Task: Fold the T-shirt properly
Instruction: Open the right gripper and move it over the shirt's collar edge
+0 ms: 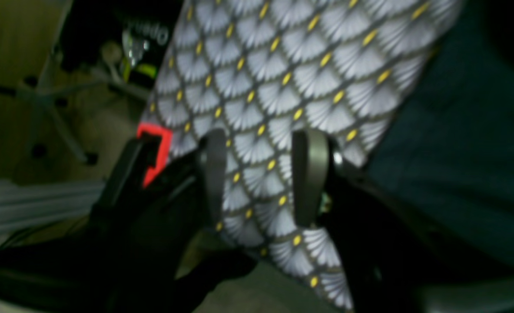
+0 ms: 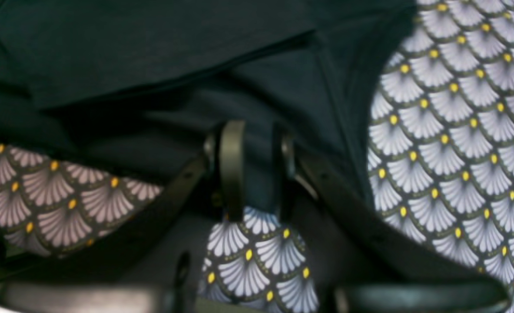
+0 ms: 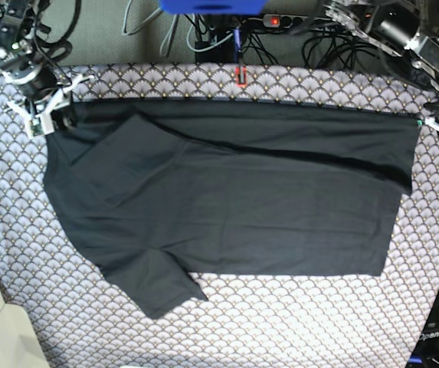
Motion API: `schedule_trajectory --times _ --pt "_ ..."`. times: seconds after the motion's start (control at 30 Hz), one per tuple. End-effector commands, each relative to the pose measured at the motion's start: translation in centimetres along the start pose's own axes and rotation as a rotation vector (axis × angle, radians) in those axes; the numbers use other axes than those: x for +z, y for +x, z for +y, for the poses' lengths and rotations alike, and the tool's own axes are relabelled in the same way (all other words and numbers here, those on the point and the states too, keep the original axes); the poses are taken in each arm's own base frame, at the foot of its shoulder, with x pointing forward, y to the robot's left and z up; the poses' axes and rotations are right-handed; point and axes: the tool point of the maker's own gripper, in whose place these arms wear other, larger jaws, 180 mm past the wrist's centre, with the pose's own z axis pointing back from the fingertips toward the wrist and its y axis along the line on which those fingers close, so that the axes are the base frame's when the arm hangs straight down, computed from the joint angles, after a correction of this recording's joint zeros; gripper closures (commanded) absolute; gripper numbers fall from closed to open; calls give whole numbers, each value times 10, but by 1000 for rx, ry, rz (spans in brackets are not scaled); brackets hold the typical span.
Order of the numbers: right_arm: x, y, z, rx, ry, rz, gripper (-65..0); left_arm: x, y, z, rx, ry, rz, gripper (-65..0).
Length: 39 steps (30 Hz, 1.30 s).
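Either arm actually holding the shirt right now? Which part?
The right gripper has its jaws closing above the T-shirt near a far-edge corner fold, holding nothing yet. The left gripper is open over the patterned cloth, holding nothing.

Base view: bright, even overhead light, sharp, soft shadows under T-shirt point(image 3: 227, 199) folds. Both wrist views: dim, motion-blurred, bluish cast, dark corners.

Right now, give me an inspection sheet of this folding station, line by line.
Surface: patterned cloth covers the table.
Job's things: black T-shirt lies flat, far long edge folded over.
Clutter: nothing seen on the cloth.
Pincers: right pincer closing above a T-shirt fold at the far corner, not yet gripping it; left pincer open over the cloth, holding nothing.
Cables: a tangle behind the table.
Surroundings: chair base on the floor.
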Motion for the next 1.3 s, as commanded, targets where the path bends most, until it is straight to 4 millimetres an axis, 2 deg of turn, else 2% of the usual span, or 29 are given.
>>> schedule_trajectory --times 0.0,0.1,0.27,0.43,0.77,0.93,1.0,1.13,1.2,1.27 --pt "3 10 -6 13 -11 -26 -90 5 17 13 -8 36 -45 -242" --pt "0 2 3 21 14 19 -88 8 17 15 0 47 -50 -242" --pt "-7 -3 49 55 139 36 -87 10 9 23 32 66 -46 -242" --pt "-3 16 80 213 184 21 -87 11 9 25 35 70 -46 -242" --pt "-5 11 155 370 343 39 -70 10 3 25 33 68 -34 -242" --pt "-7 15 166 413 364 33 -34 12 -1 27 24 73 -25 -241" --pt "-12 23 163 425 354 20 -24 12 -2 27 25 72 -24 -240" --pt "-22 26 157 440 336 24 -18 11 -3 26 26 68 -19 -238" --pt "-28 21 152 467 315 49 -18 11 -4 26 26 69 -18 -238" --pt "-34 20 154 464 310 56 -18 11 -5 25 25 68 -16 -238"
